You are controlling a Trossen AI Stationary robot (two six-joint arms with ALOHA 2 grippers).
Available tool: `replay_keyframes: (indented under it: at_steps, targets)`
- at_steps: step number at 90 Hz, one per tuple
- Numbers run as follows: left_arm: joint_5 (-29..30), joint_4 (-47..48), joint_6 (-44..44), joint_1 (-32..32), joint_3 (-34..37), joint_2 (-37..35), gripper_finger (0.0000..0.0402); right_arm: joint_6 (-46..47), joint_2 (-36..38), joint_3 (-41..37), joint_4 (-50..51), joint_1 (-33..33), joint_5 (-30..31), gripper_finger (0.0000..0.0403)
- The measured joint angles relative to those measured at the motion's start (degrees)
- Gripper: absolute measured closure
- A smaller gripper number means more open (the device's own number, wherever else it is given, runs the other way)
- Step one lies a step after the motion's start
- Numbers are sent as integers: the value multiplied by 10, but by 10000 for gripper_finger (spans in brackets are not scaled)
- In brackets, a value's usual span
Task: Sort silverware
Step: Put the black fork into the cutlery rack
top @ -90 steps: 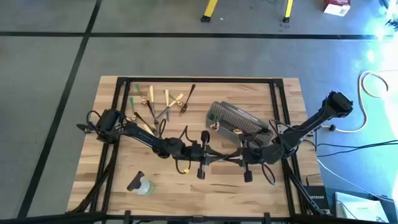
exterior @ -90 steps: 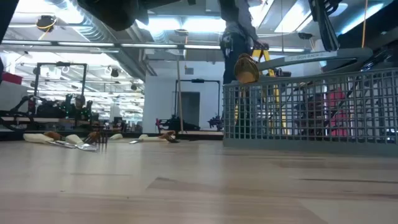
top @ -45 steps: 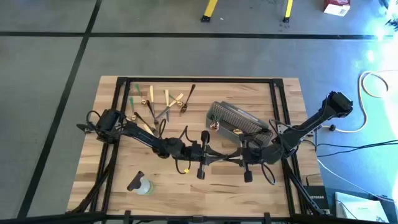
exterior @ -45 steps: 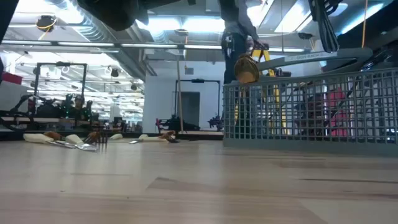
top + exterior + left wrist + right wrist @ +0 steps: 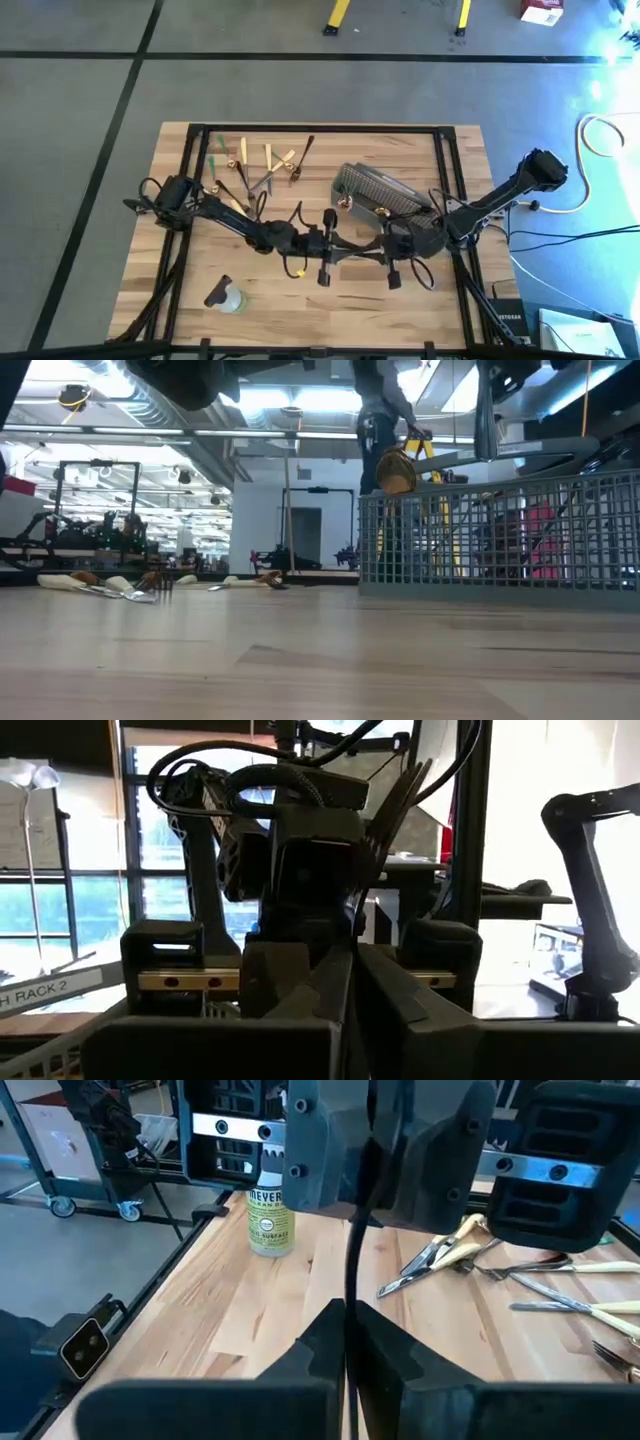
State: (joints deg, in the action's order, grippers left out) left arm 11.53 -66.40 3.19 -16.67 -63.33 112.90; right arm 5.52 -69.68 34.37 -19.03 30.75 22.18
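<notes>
Nearest the front edge of the wooden surface (image 5: 300, 315), a small clear bottle (image 5: 228, 298) with a green-and-yellow label stands on its own, left of centre.

At mid-surface the two dark arms meet tip to tip. The left pincer (image 5: 350, 982) reaches in from the left and the right pincer (image 5: 345, 1342) from the right. Each has its fingers drawn in tight on a slim black fork (image 5: 398, 805). The handle runs between the two and the tines stand up beside the right arm's wrist. The fork is clear of the wood.

Just beyond the right pincer sits a grey wire-mesh basket (image 5: 375, 188), set at a slant to the surface's edges. A gold-coloured utensil (image 5: 344, 202) shows at its left corner. How that utensil is held up cannot be told.

Toward the far left corner the rest of the silverware (image 5: 262, 165) lies loose on the wood. Pale tan and gold pieces, a few dark ones and a green one (image 5: 216, 150) are scattered there, some of them crossing.

A black metal frame (image 5: 440, 131) borders the surface.

Past it, the floor (image 5: 100, 100) is grey and crossed by dark lines. Yellow legs (image 5: 340, 14) and a red-and-white box (image 5: 541, 10) lie at the far side, and cables (image 5: 598, 135) coil on the right. Seen level from the surface, the room behind is a bright workshop with ceiling lights (image 5: 255, 400), racks (image 5: 95, 500) and a doorway (image 5: 305, 540).
</notes>
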Motion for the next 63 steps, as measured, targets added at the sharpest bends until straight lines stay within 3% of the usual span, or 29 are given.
replay_keyframes:
  at_steps: [12,34,63]
  targets:
    - [-1,-2,5,0,0,0,402,6,11,0,2,8,-6,403]
    - [7,0,5,-1,0,0,402,6,55,-1,43,39,42,403]
    - [13,-1,3,-1,0,0,402,16,65,-1,57,41,40,403]
